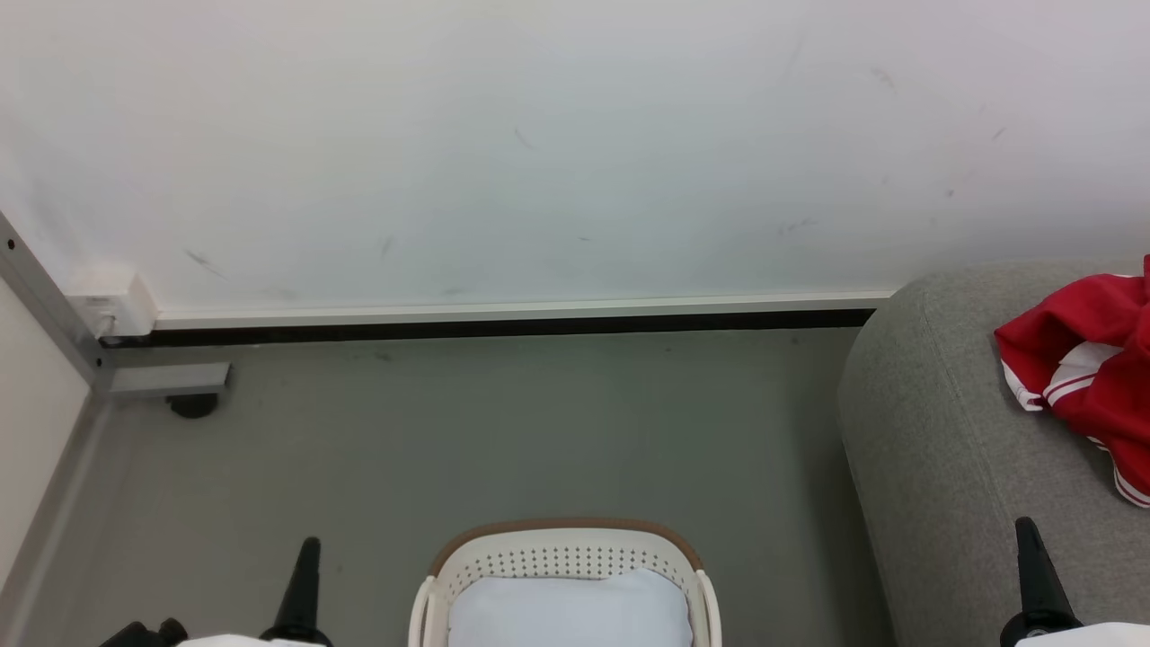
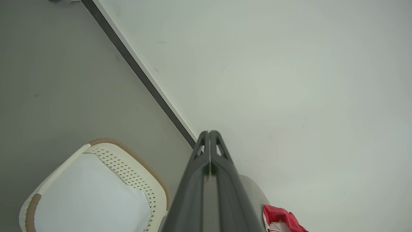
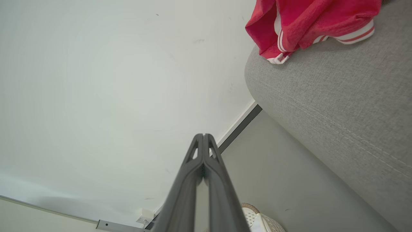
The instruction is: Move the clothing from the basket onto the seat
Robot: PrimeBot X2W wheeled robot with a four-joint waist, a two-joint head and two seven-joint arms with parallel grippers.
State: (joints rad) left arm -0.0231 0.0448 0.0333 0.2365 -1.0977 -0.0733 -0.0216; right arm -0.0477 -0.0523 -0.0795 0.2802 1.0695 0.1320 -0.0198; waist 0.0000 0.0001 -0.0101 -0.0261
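The red clothing (image 1: 1092, 359) with white striped hems lies bunched on the grey seat (image 1: 934, 431) at the right; it also appears as the clothing (image 3: 309, 22) atop the seat (image 3: 338, 112) and as a red corner of clothing (image 2: 283, 219). The cream basket (image 1: 561, 553) with a tan rim stands on the floor at the bottom middle, holding just a pale bluish-white cloth (image 1: 570, 615). My left gripper (image 1: 305, 562) is shut and empty left of the basket (image 2: 128, 174). My right gripper (image 1: 1029, 548) is shut and empty over the seat's front, below the clothing.
A white wall (image 1: 557, 153) with a dark baseboard runs behind the grey floor (image 1: 503, 431). A metal frame post and foot (image 1: 162, 382) with a white socket box (image 1: 112, 305) stand at the left corner.
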